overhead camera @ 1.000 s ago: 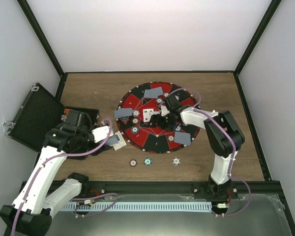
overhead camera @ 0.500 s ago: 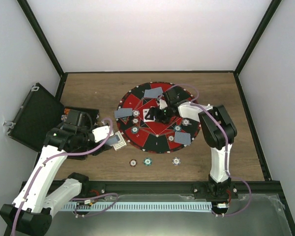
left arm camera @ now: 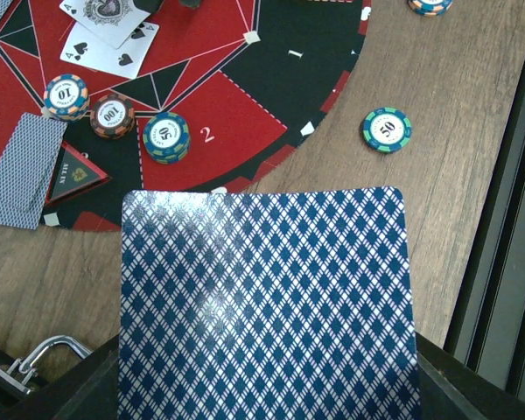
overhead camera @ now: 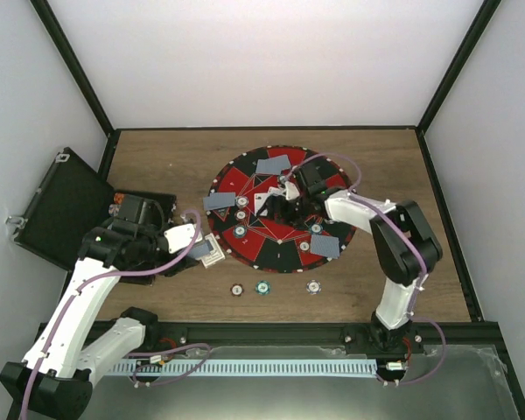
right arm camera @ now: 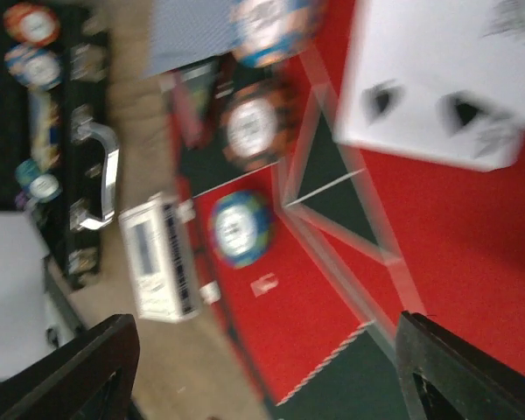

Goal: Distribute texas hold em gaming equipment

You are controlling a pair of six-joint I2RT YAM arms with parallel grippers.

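A round red-and-black mat (overhead camera: 245, 175) carries grey-backed playing cards (overhead camera: 273, 164), face-up white cards (overhead camera: 264, 201) and striped poker chips (overhead camera: 241, 216). Three more chips (overhead camera: 262, 286) lie on the wood in front of the mat. My left gripper (overhead camera: 203, 249) is shut on playing cards by the mat's near-left edge; their blue diamond back (left arm camera: 267, 306) hides the jaws in the left wrist view. My right gripper (overhead camera: 280, 208) hovers open over the mat's centre beside the face-up cards (right arm camera: 437, 79), with nothing between its fingers (right arm camera: 79, 367). The right wrist view is blurred.
The black hinged case (overhead camera: 61, 206) lies open at the table's left, with chips inside (right arm camera: 35, 52) and its metal handle (right arm camera: 101, 188) facing the mat. A green 50 chip (left arm camera: 386, 129) sits near the table's dark front rail (left arm camera: 507, 262). Dark frame posts border the table.
The right arm's elbow swung inward and back out while its gripper stayed over the mat's centre. The left arm and its cards have not moved.
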